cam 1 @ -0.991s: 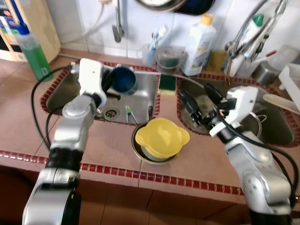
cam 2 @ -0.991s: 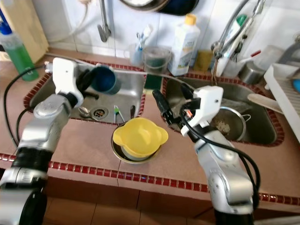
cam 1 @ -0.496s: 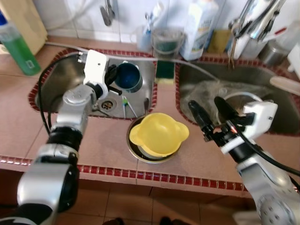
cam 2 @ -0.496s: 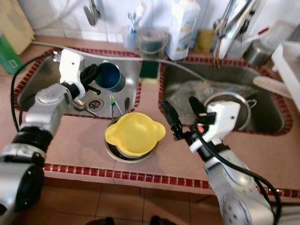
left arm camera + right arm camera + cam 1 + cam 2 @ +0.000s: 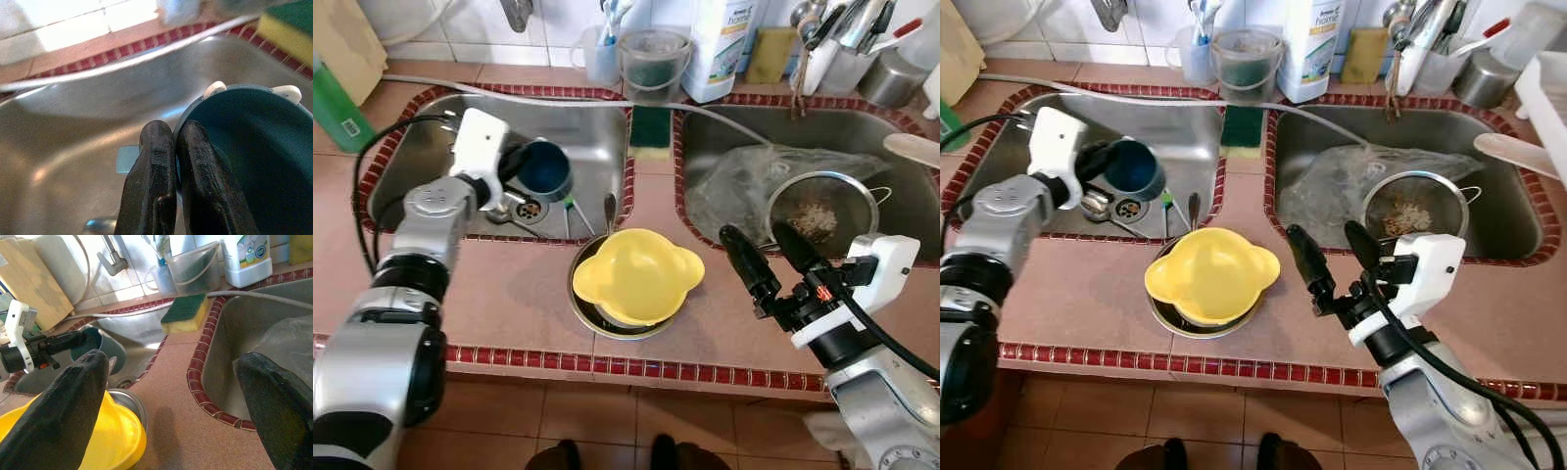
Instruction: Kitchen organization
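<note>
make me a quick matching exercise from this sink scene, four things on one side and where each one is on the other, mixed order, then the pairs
Things
1. blue cup
2. yellow bowl
3. sponge
4. metal strainer

Places
A. on the divider between the two sinks
B. in the right-hand sink
C. held by the left gripper over the left-hand sink
D. on the counter, on top of a metal bowl

Pairs: 1-C, 2-D, 3-A, 4-B

I see a terracotta-tiled counter with a dark red trim strip along its front edge, white wall tiles behind it, brown floor tiles below.
</note>
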`<state>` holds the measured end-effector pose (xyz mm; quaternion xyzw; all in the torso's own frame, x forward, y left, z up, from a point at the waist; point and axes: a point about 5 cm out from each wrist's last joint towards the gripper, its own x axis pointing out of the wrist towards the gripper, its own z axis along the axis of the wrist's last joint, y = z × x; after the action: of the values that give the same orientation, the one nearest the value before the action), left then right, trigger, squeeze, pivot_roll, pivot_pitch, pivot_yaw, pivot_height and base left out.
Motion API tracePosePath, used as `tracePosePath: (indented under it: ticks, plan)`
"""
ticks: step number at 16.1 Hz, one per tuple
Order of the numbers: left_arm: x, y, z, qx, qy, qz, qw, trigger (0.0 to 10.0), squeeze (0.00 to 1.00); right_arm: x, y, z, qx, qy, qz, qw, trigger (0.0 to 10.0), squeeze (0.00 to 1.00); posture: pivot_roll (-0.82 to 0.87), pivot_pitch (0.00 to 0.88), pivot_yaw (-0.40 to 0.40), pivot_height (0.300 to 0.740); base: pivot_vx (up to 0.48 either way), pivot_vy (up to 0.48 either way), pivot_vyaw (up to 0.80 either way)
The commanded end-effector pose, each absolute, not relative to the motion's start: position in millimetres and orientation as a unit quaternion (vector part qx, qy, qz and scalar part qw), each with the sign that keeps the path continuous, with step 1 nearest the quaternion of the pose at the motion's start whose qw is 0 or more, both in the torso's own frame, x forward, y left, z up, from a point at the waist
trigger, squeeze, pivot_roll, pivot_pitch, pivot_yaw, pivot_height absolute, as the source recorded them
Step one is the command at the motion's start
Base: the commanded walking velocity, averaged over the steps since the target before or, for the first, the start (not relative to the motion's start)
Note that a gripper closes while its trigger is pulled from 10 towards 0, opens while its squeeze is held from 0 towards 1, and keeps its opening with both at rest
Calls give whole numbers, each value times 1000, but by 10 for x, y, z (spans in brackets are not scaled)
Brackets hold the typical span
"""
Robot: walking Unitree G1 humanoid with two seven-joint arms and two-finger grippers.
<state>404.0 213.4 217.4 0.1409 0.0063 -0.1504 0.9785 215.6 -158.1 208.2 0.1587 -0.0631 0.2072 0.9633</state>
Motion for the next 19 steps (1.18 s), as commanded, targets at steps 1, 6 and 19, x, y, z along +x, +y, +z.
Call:
tracePosePath:
  ticks: [1,6,19]
  plan:
    - [4041,2222,2225,152,5,-135,979,10000,0,2102,-1584,2110,155,-63,211,963,10000,0,-92,263,26,740,0,0,0]
    - [4037,2299,2186,158,23,-119,980,10000,0,2092,-1581,2126,152,-58,214,963,10000,0,-93,266,29,740,0,0,0]
    - [4035,2300,2162,120,32,-133,983,10000,1000,2133,-1593,2147,145,-59,210,965,10000,0,-86,282,37,740,0,0,0]
